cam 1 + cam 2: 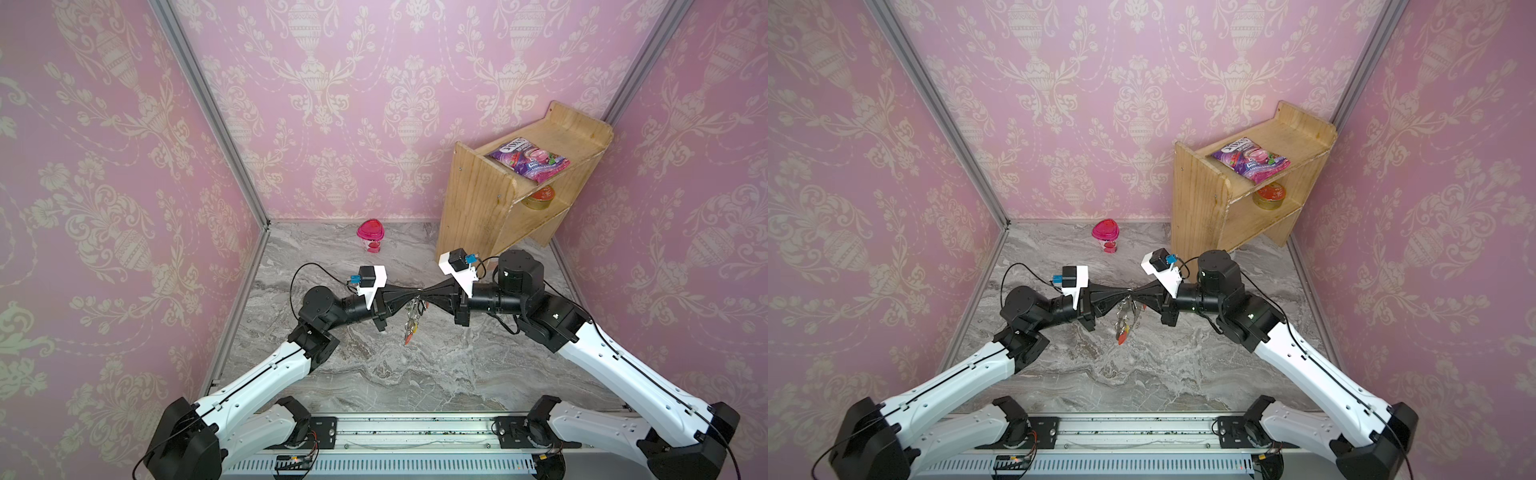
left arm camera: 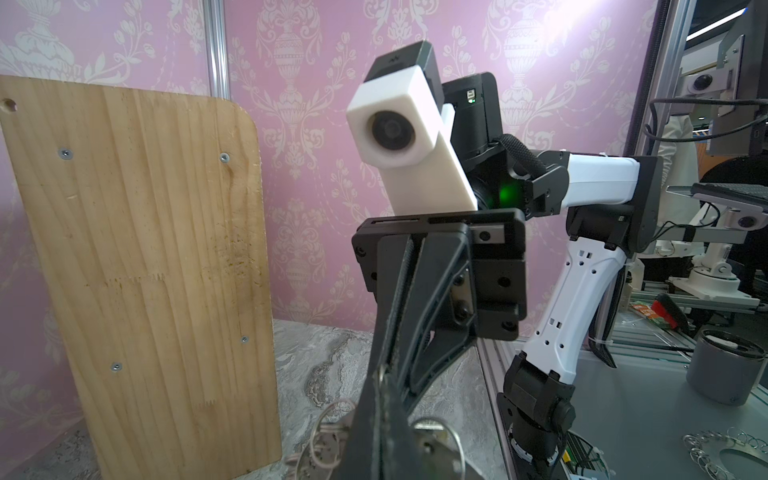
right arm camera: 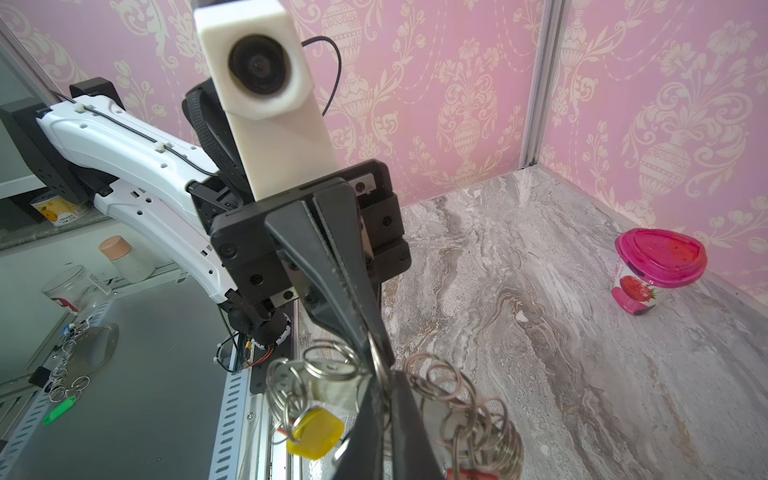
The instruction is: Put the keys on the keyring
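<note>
Keyring [image 1: 411, 318] threading step: confirm left gripper [image 1: 416, 292] pinched shut on a top ring and right gripper [image 1: 428, 292] closed tip to tip against it, and note the bunch hanging in mid-air above the table [image 1: 415, 374], yellow tag [image 3: 318, 432] and red tag [image 1: 408, 337] dangling. Treat the black-tagged keys as unlocated among the rings. Expect the next move to call for one steady side and a fine, twist-free feed onto a free ring.

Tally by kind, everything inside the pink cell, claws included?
claws: 2 (left claw, right claw)
keyring: 1
wooden shelf: 1
snack pouch: 1
tin: 1
pink-lidded cup: 1
Total: 7
</note>
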`<action>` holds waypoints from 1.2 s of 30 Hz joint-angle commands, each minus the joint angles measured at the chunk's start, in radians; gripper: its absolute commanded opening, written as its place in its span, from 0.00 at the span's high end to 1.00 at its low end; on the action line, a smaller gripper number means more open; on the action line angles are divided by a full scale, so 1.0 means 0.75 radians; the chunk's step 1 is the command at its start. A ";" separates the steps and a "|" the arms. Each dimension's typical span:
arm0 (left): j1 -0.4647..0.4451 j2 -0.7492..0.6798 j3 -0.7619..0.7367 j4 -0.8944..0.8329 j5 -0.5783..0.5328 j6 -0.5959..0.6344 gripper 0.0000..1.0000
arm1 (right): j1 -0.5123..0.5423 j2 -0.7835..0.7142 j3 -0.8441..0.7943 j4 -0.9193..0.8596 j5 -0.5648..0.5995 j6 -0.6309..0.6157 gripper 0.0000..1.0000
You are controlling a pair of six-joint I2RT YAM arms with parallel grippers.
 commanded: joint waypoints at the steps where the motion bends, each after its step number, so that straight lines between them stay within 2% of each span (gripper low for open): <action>1: -0.010 -0.015 0.018 0.029 0.057 -0.001 1.00 | 0.003 0.006 -0.019 0.073 -0.025 0.029 0.95; 5: -0.013 -0.012 0.021 0.029 0.065 -0.004 1.00 | 0.003 0.002 -0.026 0.095 -0.028 0.041 1.00; 11: -0.015 -0.005 0.021 0.020 0.069 0.000 1.00 | 0.005 -0.009 -0.040 0.122 -0.032 0.054 1.00; 17: -0.018 -0.025 0.025 -0.035 0.036 0.019 0.99 | 0.005 -0.020 0.023 -0.039 -0.005 -0.036 1.00; 20: -0.019 -0.032 0.025 -0.055 0.017 0.024 0.91 | 0.005 -0.015 0.075 -0.163 0.012 -0.106 1.00; 22: -0.020 -0.036 0.029 -0.065 -0.001 0.025 0.78 | 0.005 -0.015 0.090 -0.219 0.021 -0.133 1.00; 25: -0.020 -0.047 0.032 -0.100 -0.022 0.030 0.66 | 0.005 -0.007 0.145 -0.286 0.035 -0.160 1.00; 27: -0.020 -0.066 0.048 -0.164 -0.038 0.051 0.62 | 0.005 -0.005 0.156 -0.331 0.053 -0.172 1.00; 32: -0.020 -0.125 0.095 -0.418 -0.076 0.141 0.47 | 0.005 0.039 0.215 -0.483 0.068 -0.233 1.00; 36: -0.020 -0.123 0.204 -0.739 -0.048 0.243 0.35 | 0.007 0.106 0.279 -0.609 0.072 -0.274 1.00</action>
